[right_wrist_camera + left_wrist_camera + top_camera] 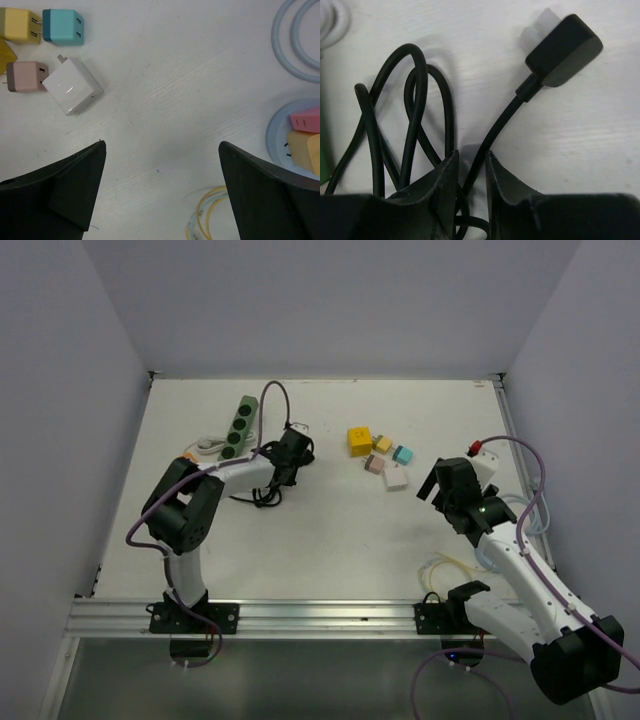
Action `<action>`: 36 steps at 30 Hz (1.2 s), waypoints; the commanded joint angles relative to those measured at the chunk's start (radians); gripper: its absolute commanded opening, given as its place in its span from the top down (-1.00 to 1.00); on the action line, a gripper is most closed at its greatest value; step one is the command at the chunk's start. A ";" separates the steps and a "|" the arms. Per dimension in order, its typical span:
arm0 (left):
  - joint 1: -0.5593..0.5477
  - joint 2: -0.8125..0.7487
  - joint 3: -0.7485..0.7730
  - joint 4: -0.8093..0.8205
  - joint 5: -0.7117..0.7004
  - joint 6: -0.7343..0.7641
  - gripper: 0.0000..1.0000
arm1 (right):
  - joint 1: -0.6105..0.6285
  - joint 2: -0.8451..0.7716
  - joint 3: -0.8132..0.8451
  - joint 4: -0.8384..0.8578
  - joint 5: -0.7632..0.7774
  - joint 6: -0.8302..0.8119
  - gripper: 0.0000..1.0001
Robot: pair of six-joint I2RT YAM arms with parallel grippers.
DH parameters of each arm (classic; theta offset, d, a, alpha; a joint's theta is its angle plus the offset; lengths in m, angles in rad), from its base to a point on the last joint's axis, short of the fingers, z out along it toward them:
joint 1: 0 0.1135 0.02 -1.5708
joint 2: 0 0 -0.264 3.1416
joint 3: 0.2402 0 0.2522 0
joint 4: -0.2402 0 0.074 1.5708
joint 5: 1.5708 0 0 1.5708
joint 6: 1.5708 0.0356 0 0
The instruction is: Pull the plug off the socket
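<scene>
The left gripper [470, 175] has its two fingers pinched on the black cable [492, 132], a short way behind the black plug [565, 50]. In the left wrist view the cable rises from between the fingers toward the upper right. There the plug lies on the white table [600, 150], with what look like its prongs, blurred, pointing to the upper left and touching nothing. The rest of the cable coils loosely in the left half of that frame.

In the top view the green power strip [238, 427] sits upper left of centre, apart from the gripper, so the plug appears to be out of its socket already. What seems left is a clean release:

- Part the fingers fully before lifting.
- Rise straight up, so the coils beside the fingers do not snag and drag the plug back.
- Do not tug further, since the grip is on the cord and not on the plug body.

The right gripper [162, 147] hangs wide open and empty over bare table, with a white charger cube [72, 90] at the upper left of its view.
</scene>
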 commanded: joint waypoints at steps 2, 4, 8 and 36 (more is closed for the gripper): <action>0.133 0.026 0.048 -0.082 -0.067 -0.054 0.37 | -0.012 0.012 0.019 -0.076 0.114 0.054 -0.98; 0.186 0.037 0.085 -0.091 -0.066 -0.053 0.35 | -0.018 0.035 0.036 -0.107 0.155 0.071 -0.98; 0.258 0.072 0.156 -0.126 -0.081 -0.060 0.27 | -0.052 0.071 0.054 -0.202 0.183 0.121 -0.98; 0.317 -0.486 -0.045 -0.124 0.419 -0.070 -0.71 | -0.342 0.112 0.134 -0.323 0.130 0.138 -0.96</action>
